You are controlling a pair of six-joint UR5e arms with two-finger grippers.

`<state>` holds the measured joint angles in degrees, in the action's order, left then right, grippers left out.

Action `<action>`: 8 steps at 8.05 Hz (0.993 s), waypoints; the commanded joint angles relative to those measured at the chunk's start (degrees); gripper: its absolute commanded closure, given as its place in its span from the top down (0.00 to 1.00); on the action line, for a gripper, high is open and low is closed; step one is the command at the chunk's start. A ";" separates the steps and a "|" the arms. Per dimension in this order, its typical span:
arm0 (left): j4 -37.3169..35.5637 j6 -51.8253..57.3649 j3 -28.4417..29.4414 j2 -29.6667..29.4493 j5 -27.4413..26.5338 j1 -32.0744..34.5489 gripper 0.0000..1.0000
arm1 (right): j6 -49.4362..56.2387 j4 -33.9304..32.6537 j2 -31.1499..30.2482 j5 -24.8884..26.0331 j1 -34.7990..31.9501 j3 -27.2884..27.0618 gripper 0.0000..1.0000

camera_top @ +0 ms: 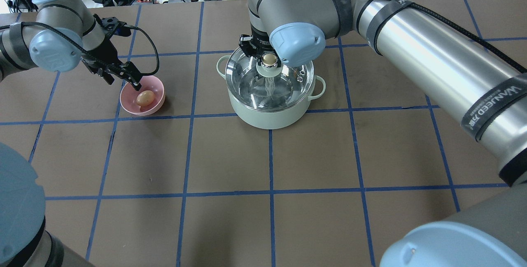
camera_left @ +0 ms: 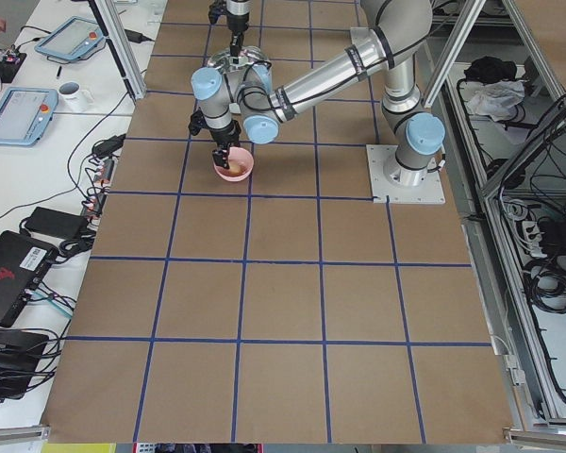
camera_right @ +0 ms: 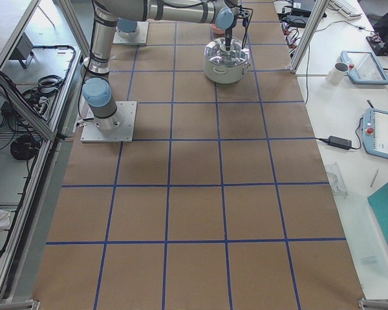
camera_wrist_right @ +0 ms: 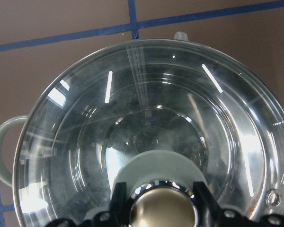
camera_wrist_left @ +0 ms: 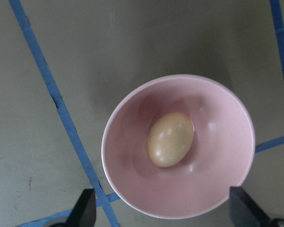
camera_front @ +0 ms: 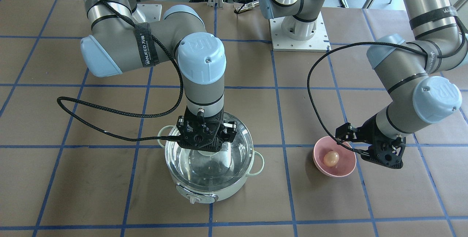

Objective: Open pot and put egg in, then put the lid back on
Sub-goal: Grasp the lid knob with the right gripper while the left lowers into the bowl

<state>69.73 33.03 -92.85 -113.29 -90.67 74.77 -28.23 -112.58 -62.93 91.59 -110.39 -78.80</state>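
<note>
While the pot (camera_front: 219,189) stands on the tabletop (camera_top: 230,155) near the middle of the blue tape grid (camera_top: 269,155), we see its dial (camera_front: 193,199) turned away from the robot and a loop handle (camera_front: 259,162) on either side. Its lid (camera_top: 290,87) rests level on the rim, and the glass dome shows the shiny steel inside. We find the right pincer (camera_wrist_right: 158,208) straight above the lid, pinching the lid's knob (camera_top: 269,59). In the right wrist view its fingers (camera_wrist_right: 119,198) hug both sides of the beige-gold cap.

Well apart from the pot, on the robot's left, the egg (camera_top: 145,98) lies on its side in the bottom of a pink bowl (camera_top: 125,104). We see the left pincer (camera_wrist_left: 163,213) hanging over that bowl with its fingers spread wide, one tip at each lower corner of the left wrist view. As far as we can tell, it touches neither egg nor bowl. Brown paper covers the tabletop.
</note>
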 commanded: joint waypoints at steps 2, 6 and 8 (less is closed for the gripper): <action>-0.91 0.10 -0.05 -2.02 0.14 0.11 0.82 | 0.20 -0.01 -0.62 0.00 0.00 0.22 0.32; -2.85 0.10 -0.05 -3.25 0.06 0.46 0.78 | 5.46 0.87 -6.14 0.87 0.78 -0.04 0.30; -3.29 0.01 -0.05 -4.13 0.23 0.99 0.77 | 11.32 7.94 -12.45 0.87 3.93 -0.48 0.27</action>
<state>66.88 33.02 -92.89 -116.81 -90.57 75.29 -22.04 -110.52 -69.88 92.39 -109.17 -78.92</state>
